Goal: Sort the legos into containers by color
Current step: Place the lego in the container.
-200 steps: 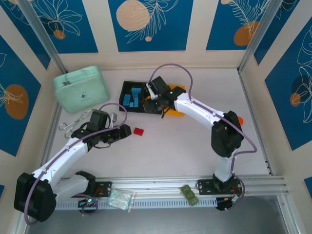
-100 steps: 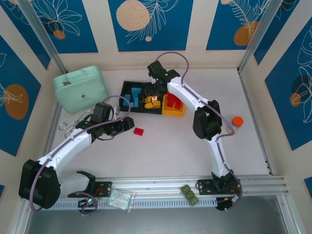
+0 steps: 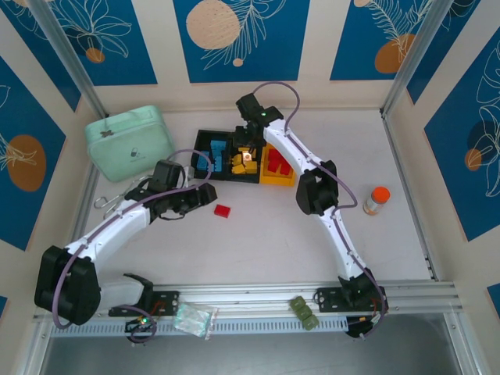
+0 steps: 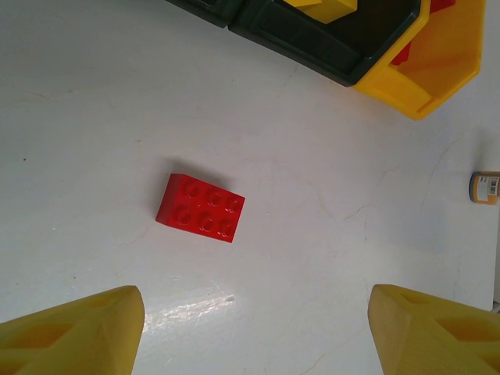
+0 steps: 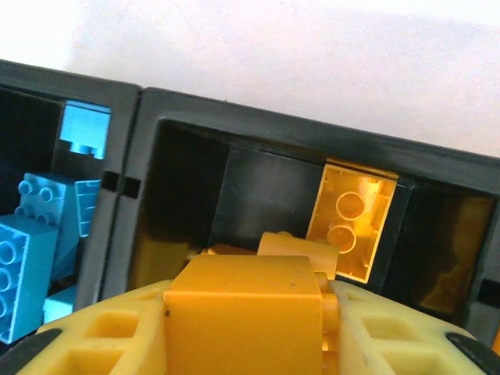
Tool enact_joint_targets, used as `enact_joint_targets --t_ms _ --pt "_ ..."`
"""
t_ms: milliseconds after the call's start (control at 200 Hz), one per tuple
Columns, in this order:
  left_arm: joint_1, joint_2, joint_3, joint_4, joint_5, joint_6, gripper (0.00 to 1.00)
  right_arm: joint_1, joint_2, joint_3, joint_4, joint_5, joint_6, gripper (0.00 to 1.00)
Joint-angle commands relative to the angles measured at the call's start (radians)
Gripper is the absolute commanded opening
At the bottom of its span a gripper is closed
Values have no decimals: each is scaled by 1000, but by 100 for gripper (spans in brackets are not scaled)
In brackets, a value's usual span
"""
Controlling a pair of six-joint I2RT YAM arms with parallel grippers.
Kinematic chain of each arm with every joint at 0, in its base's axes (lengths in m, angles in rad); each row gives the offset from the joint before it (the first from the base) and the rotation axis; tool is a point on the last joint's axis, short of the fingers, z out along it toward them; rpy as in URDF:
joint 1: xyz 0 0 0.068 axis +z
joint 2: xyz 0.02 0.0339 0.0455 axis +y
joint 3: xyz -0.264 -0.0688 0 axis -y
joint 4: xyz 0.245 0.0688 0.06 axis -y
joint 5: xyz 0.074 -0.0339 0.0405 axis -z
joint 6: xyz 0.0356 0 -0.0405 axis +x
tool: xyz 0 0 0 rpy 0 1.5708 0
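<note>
Beneath the right end effector (image 5: pixel 248 332), gripping a yellow brick (image 5: pixel 242 301), the black bin (image 5: pixel 258 117) wall could deflect its drop; the left end effector (image 4: pixel 254 316) is open above the red brick (image 4: pixel 200 207).

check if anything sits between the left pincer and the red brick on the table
Nothing visible does. The red brick lies alone on the table just ahead of the left pincer, whose jaws stand open and apart from it. The bins sit farther off, beyond the brick.

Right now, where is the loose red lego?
In the top view, the red lego lies on the table left of centre, just right of the left gripper and nearer than the bins.
</note>
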Motion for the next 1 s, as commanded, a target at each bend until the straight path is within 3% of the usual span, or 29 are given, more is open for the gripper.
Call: enact_joint_targets --t_ms 0,145,330,600,785,995 --pt "-7 3 -4 23 0 3 75 -5 27 61 -16 -7 31 39" --pt "-7 2 -18 28 0 -1 75 -10 49 87 -8 -14 42 42" --pt "-7 2 -23 27 2 -2 75 -6 53 105 -8 -10 45 56" --pt "-7 15 -23 36 4 6 75 9 -14 79 -18 16 27 56" --pt "-11 35 -9 8 -2 46 73 24 -186 -134 63 22 19 55" --pt "-33 96 42 -65 -44 135 72 35 -469 -527 226 -22 19 55"
